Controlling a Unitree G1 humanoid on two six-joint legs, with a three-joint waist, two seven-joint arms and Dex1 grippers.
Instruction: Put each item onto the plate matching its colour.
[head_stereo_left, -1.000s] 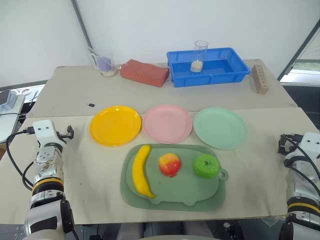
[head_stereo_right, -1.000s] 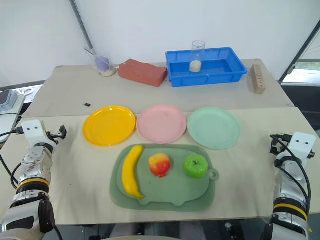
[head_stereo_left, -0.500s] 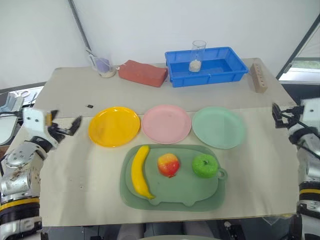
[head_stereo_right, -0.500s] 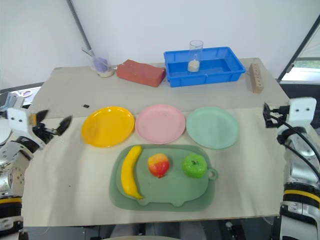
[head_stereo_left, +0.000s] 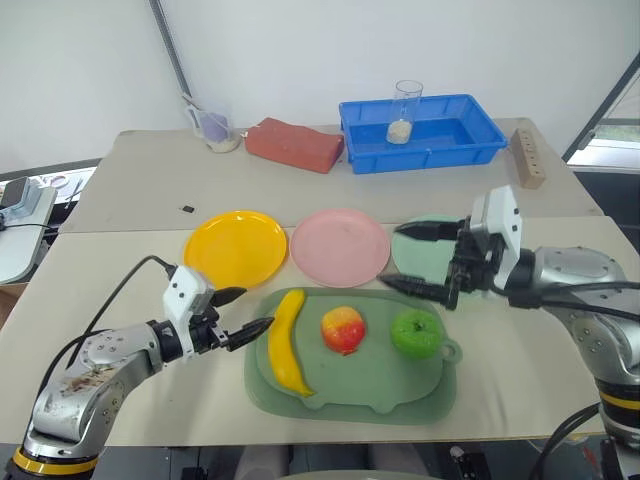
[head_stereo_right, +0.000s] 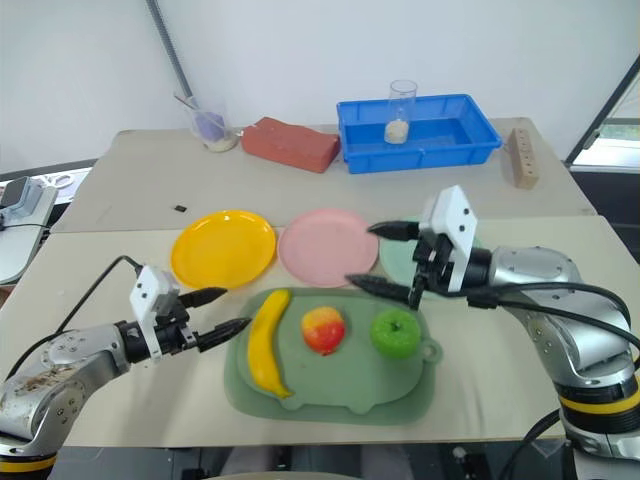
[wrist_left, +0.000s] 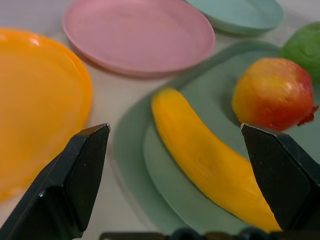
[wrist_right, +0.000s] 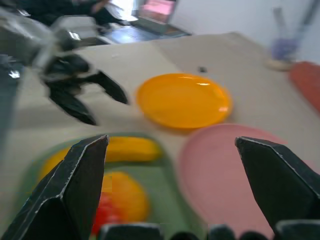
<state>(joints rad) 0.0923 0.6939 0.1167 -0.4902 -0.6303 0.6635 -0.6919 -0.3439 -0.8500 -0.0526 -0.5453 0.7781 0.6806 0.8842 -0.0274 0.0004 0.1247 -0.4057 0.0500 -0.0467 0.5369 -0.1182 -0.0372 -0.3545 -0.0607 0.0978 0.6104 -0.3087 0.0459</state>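
A yellow banana (head_stereo_left: 285, 342), a red-and-yellow apple (head_stereo_left: 342, 329) and a green apple (head_stereo_left: 415, 333) lie side by side on a dull-green tray (head_stereo_left: 350, 385). Behind the tray stand a yellow plate (head_stereo_left: 235, 248), a pink plate (head_stereo_left: 340, 246) and a mint plate (head_stereo_left: 437, 262). My left gripper (head_stereo_left: 258, 307) is open and low at the tray's left edge, pointing at the banana (wrist_left: 210, 155) without touching it. My right gripper (head_stereo_left: 388, 256) is open, hovering over the mint plate's left rim and pointing left, above and behind the green apple. Both grippers are empty.
At the back of the table stand a blue bin (head_stereo_left: 450, 140) with a glass cup (head_stereo_left: 403, 110) in it, a red brick (head_stereo_left: 293, 143), a cup with a spoon (head_stereo_left: 215, 130) and a wooden block (head_stereo_left: 527, 157). A small black piece (head_stereo_left: 186, 209) lies behind the yellow plate.
Both arms have swung in from the table's sides toward the middle. The left gripper now points at the banana, and the right has risen and turned left over the mint plate.
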